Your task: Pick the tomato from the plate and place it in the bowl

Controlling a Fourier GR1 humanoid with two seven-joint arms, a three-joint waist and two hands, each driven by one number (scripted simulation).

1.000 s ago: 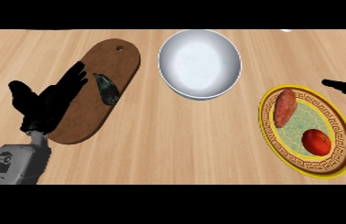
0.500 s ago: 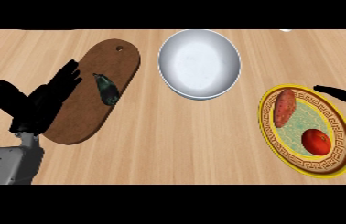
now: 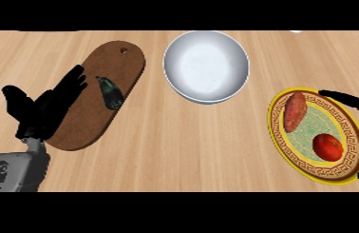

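Left hand [image 3: 42,111]: forearm at lower left, fingers spread and up, holding nothing, overlapping board [image 3: 119,65]. Dark vegetable [image 3: 111,93] on board. Bowl [image 3: 207,65] centre. Plate [image 3: 275,130] bears sweet potato [image 3: 295,112] and tomato [image 3: 327,146]. Right hand [image 3: 342,97]: sliver over plate's far rim, grip cannot be told.

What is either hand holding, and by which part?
Nothing visibly. Tomato lies free on the plate; left hand is open at the left; right hand shows only a sliver by the plate's rim.

Bright, even light, pale sheen inside the bowl [image 3: 206,65]
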